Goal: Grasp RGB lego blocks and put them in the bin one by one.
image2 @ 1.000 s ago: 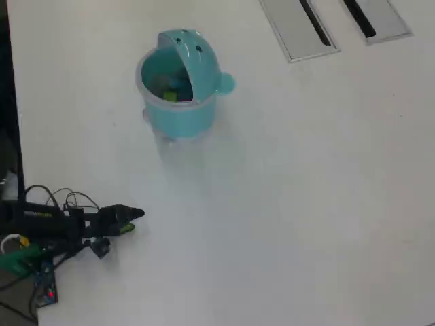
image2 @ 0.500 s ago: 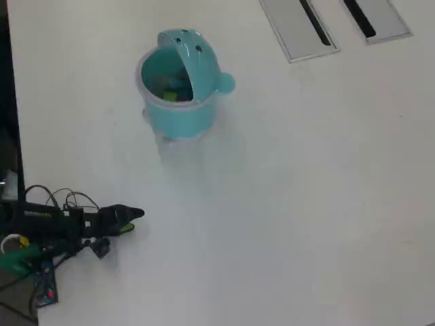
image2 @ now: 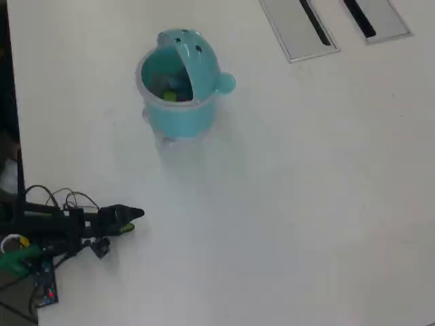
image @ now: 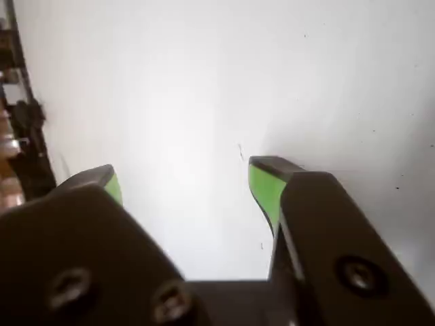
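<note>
In the overhead view the teal bin (image2: 181,117) stands upright at the upper left of the white table, its domed hood with two dark dots tipped back. Inside it lie lego blocks: a yellow-green one (image2: 169,97) and a light blue one (image2: 181,85). My gripper (image2: 134,220) is low at the table's left edge, far below the bin and pointing right. In the wrist view my gripper (image: 185,173) is open, its green pads (image: 265,187) wide apart over bare white table with nothing between them.
Two grey slotted panels (image2: 299,27) are set into the table at the top right. Cables and a small circuit board (image2: 44,285) lie by the arm's base at the lower left. The table's dark left edge (image2: 12,102) runs close to the arm.
</note>
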